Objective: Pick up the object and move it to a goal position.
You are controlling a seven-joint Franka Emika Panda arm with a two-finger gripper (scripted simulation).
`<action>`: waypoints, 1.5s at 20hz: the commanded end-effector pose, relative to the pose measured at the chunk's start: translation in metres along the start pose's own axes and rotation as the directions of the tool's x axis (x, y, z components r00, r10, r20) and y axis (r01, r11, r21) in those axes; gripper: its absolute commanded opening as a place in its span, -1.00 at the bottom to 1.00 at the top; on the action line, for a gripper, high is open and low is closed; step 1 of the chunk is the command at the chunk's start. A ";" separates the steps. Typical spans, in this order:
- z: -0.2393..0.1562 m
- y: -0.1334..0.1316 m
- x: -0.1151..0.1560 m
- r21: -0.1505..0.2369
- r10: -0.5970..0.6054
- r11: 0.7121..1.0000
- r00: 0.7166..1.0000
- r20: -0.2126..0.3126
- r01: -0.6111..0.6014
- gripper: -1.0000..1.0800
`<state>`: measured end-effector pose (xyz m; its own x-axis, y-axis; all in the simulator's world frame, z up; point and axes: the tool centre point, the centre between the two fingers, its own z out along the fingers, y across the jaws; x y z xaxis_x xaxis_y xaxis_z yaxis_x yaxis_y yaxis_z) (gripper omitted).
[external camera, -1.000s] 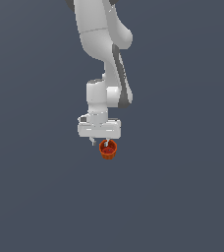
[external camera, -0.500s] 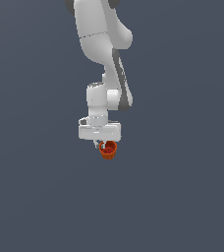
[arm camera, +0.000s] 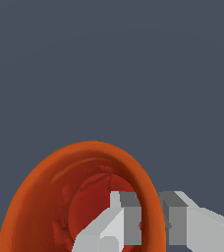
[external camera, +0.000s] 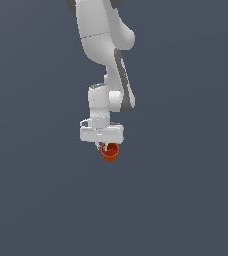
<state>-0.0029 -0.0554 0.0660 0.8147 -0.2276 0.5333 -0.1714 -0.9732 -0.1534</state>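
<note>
cup (external camera: 110, 152): small, orange-red, tapered, darker red inside
end effector (external camera: 107, 146): fingers (arm camera: 126, 216) pinching cup rim (arm camera: 148, 197), one inside, one outside

your exterior view sits well back from the arm (external camera: 103, 60), looking roughly level at it, so the whole thing hangs down mid-frame against plain grey. the wrist view is the opposite: right up close, looking past the claw (arm camera: 151, 224) with the cup (arm camera: 50, 197) filling a big chunk of the picture. what both views share is just the claw (external camera: 107, 146) and the cup (external camera: 110, 152) beneath it, tiny in the exterior view, huge in the wrist one.
</note>
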 end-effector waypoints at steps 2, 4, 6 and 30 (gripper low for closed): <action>-0.004 -0.004 0.001 0.000 0.000 1.000 1.000 -0.001 0.000 -1.00; -0.008 -0.008 0.003 0.000 0.000 1.000 1.000 -0.001 0.000 -1.00; -0.014 -0.013 0.005 0.001 0.000 1.000 1.000 -0.001 0.000 -1.00; -0.120 -0.114 0.040 0.008 0.006 1.000 1.000 -0.002 -0.006 -1.00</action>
<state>-0.0165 0.0387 0.1984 0.8134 -0.2323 0.5333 -0.1713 -0.9718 -0.1620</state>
